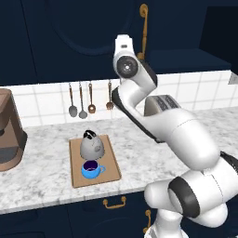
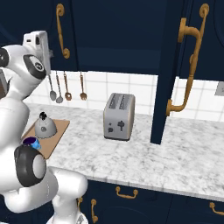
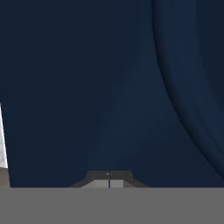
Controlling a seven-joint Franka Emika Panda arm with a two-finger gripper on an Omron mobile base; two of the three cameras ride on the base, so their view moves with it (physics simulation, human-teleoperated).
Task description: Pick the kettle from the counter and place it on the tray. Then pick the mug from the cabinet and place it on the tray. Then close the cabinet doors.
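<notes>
Gripper, fingers shut and empty, faces cabinet door: rigid, hinged, light-swinging panel (push flat, or use the brass handle).

Left and right base views — behind the arm, looking down and forward, sharing the counter, tray and toaster. Hand view — pressed close against a cabinet door.

- The brown coffee machine is cut off by the left base view's left edge.
- In the right base view, the white arm hides part of the small blue mug and of the light-brown wooden tray.
</notes>
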